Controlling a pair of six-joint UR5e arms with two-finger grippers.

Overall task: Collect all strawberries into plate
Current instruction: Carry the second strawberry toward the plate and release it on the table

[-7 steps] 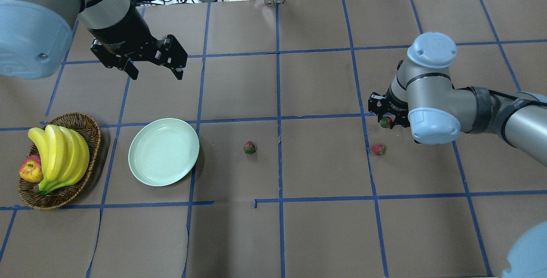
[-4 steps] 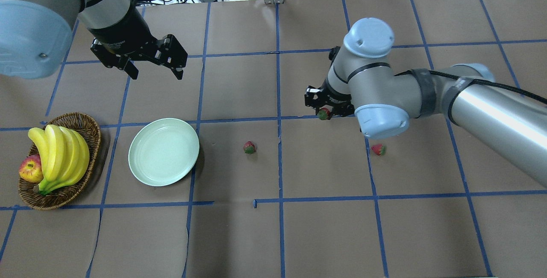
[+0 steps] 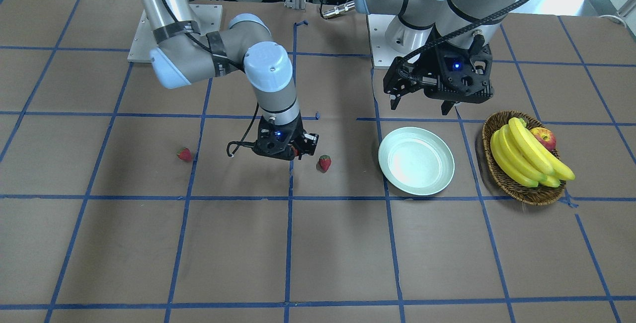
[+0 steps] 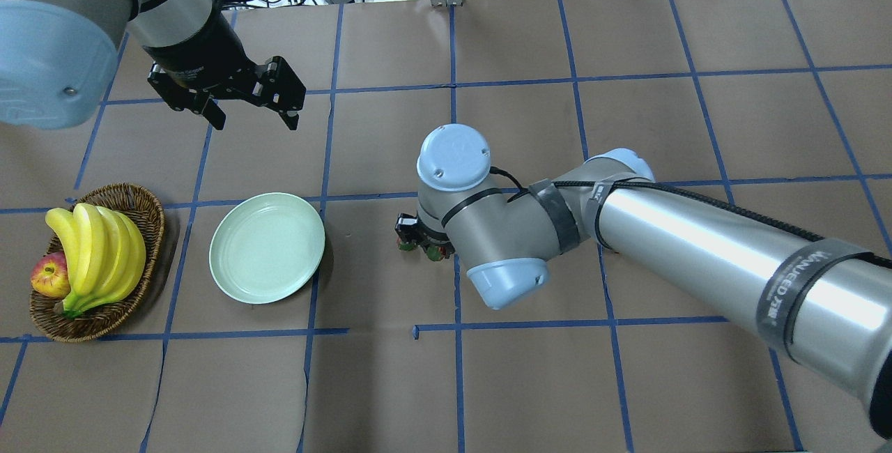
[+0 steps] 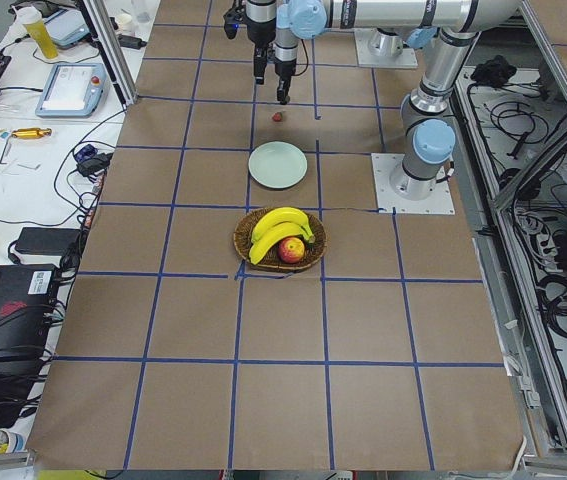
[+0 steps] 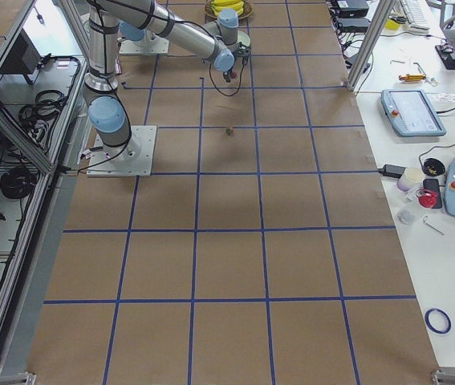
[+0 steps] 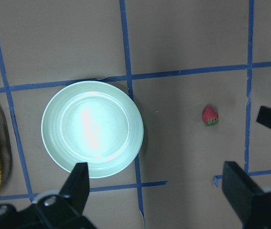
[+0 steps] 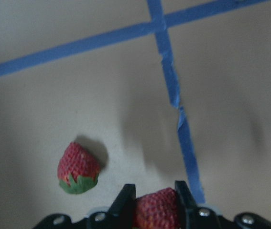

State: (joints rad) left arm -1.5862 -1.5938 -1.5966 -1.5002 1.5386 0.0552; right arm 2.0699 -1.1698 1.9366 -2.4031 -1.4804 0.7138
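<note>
My right gripper [image 4: 420, 242] is shut on a strawberry [image 8: 157, 208] and holds it low over the table's middle. A second strawberry [image 8: 78, 168] lies on the paper just beside it, towards the plate; it also shows in the front view [image 3: 324, 162]. A third strawberry [image 3: 184, 154] lies farther out on my right side, hidden under the arm in the overhead view. The pale mint plate [image 4: 267, 247] is empty. My left gripper [image 4: 256, 122] hangs open and empty, raised beyond the plate.
A wicker basket [image 4: 150, 210] with bananas [image 4: 97, 251] and an apple [image 4: 49, 277] stands left of the plate. Brown paper with blue tape lines covers the table. Cables and gear lie beyond the far edge.
My right arm has swept left with the strawberry in its gripper, from the right half to the table's middle, over the middle strawberry. The left arm has not moved.
</note>
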